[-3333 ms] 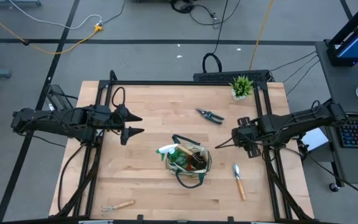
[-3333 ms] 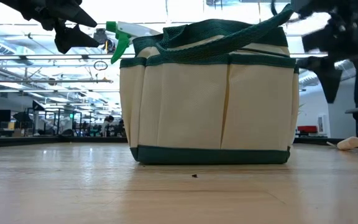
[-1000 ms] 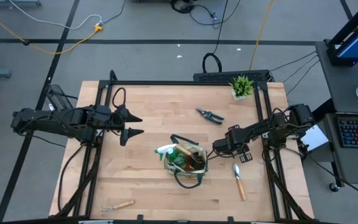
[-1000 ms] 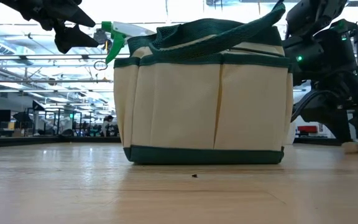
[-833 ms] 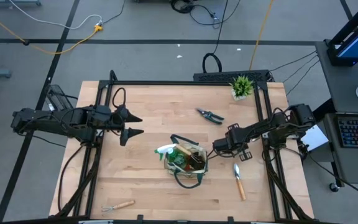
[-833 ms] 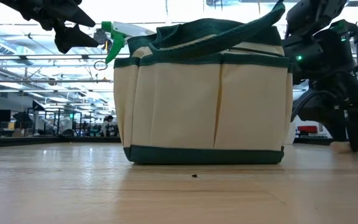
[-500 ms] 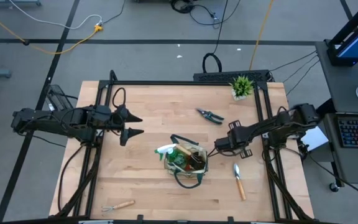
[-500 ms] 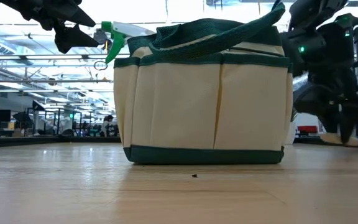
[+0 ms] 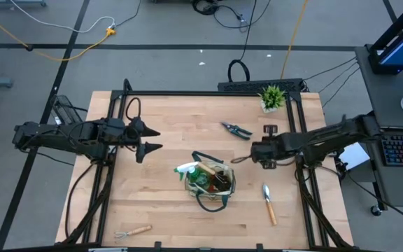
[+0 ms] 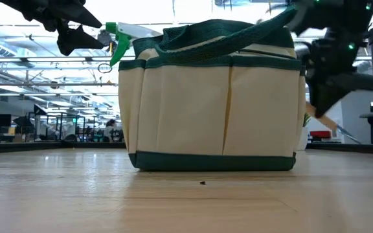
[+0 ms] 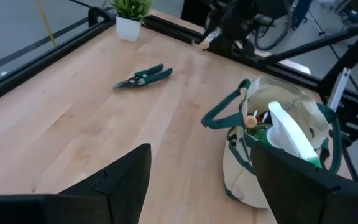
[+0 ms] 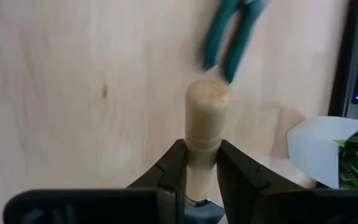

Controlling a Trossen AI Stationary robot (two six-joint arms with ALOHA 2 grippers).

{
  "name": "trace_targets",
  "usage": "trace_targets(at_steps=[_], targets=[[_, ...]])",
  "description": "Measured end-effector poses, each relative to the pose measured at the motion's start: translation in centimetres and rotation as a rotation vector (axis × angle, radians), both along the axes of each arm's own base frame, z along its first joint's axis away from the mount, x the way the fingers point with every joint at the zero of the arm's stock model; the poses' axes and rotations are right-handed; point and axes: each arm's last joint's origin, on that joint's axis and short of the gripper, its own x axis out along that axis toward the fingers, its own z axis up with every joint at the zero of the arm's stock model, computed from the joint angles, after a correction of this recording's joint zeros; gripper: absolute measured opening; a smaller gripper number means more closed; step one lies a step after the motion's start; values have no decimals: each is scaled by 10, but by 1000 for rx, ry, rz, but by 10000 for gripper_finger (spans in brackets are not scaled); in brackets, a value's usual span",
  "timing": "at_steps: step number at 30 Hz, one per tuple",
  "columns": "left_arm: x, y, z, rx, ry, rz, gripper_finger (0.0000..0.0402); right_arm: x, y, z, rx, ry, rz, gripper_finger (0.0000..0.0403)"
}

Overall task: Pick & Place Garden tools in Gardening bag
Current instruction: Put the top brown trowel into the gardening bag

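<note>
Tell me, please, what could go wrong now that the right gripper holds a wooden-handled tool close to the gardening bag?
1. The right gripper pinches the wooden handle between two narrow fingers only, so the tool might swing or slip in transit.
2. The gardening bag already holds the spray bottle and other items, and a loop handle arches over its opening. The tool could catch there or push the soft bag.
The left gripper waits open, to the bag's left.

Lighting's pretty even and bright from overhead, with soft shadows under the arms on the table (image 9: pixel 159 210) and no harsh glare on the wood. From table height the ceiling lights behind the bag (image 10: pixel 212 107) blow out white, and the right gripper (image 10: pixel 326 65) smears with motion blur. Up close the shears (image 12: pixel 232 31) are fuzzy and out of focus.
</note>
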Motion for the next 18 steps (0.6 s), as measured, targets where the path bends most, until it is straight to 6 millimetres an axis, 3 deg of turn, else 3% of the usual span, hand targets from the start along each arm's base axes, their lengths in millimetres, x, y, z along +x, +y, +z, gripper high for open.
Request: trace_targets(at_steps=[10,18], targets=[[4,0,14,-5,-151,19,280,2,-9,48,184,-614,-172,58],[6,0,22,-6,-241,18,280,2,-7,98,468,-1074,3,58]])
